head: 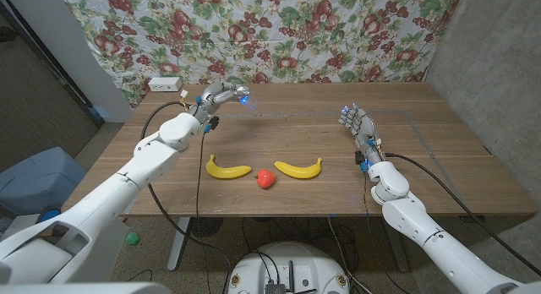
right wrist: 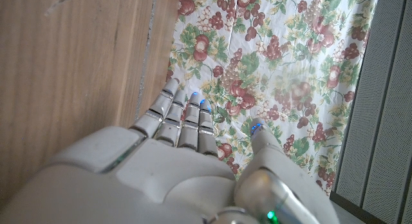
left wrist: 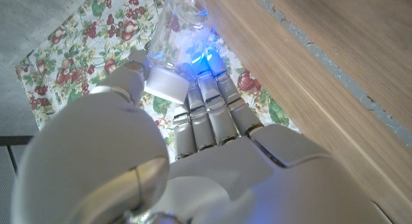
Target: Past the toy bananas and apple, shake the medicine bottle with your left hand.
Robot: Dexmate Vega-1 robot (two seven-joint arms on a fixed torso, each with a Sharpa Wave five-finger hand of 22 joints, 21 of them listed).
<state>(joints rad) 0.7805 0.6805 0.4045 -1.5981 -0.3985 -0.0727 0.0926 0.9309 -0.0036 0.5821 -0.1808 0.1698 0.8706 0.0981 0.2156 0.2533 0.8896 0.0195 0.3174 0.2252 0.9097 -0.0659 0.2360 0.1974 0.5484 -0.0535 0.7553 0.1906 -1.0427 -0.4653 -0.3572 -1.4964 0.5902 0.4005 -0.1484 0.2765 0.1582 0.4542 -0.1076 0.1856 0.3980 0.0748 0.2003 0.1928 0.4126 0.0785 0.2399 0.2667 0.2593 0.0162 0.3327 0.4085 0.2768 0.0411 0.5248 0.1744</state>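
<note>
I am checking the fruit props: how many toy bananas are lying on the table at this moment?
2. One toy banana lies left of the red toy apple, the other toy banana lies right of it, all near the front edge of the table. None seems hidden.

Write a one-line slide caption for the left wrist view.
Left robot hand grips a clear medicine bottle by its white cap end, against a fruit-print cloth.

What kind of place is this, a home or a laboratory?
Probably a robot test space dressed like a home: a wooden table before a fruit-print cloth hung as backdrop, toy bananas and a toy apple laid out, cables running under the table.
</note>
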